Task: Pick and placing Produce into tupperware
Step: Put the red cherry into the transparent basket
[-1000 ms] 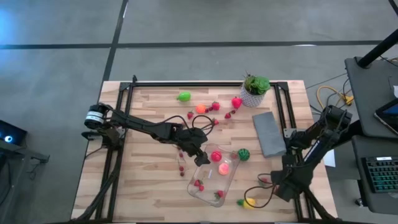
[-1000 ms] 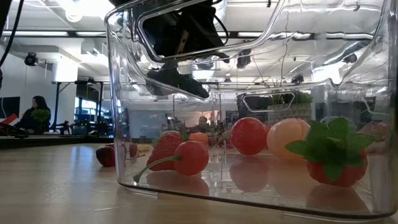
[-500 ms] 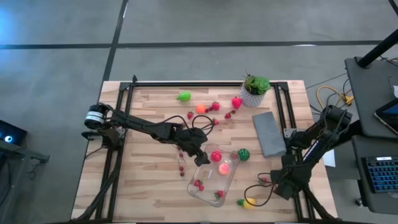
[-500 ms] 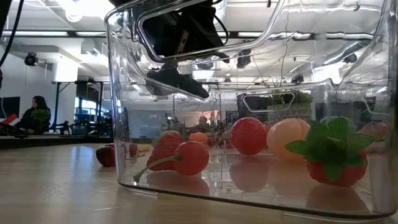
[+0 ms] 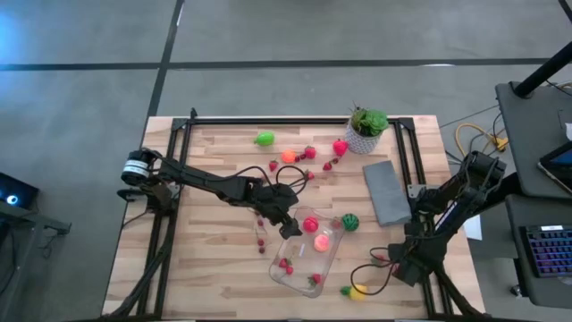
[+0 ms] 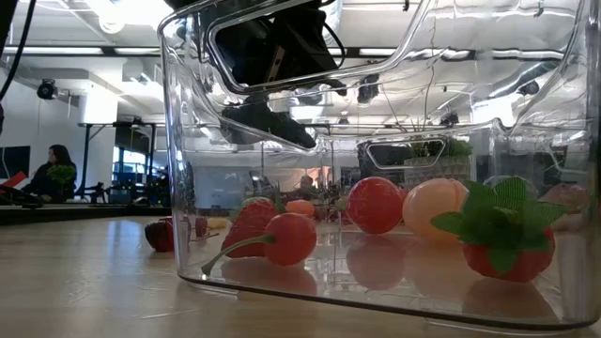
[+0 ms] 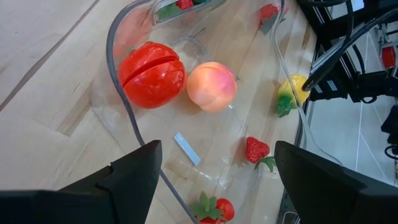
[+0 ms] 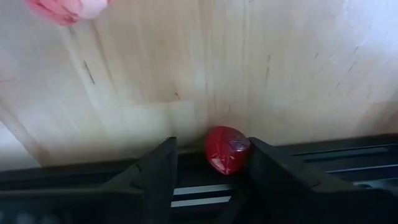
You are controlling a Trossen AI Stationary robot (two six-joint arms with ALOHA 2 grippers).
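Observation:
The clear tupperware lies on the wooden table near its front edge; it holds a red tomato, a peach and strawberries. My left gripper hangs open just above the tupperware's far end, with nothing between its fingers. My right gripper points down at the table's right near edge, its fingers open on either side of a small red berry. The berry rests on the wood against the black frame rail. A yellow piece lies beside the tupperware. My right gripper comes at the red berry from above, pointing steeply down. One finger stands right against the berry's side, and I cannot tell whether it touches. The other finger stands a little apart. The berry sits on the table.
More produce lies at the far side: a light green piece, an orange one, red berries. A dark green piece sits by the tupperware. A potted plant and a grey slab stand at the right.

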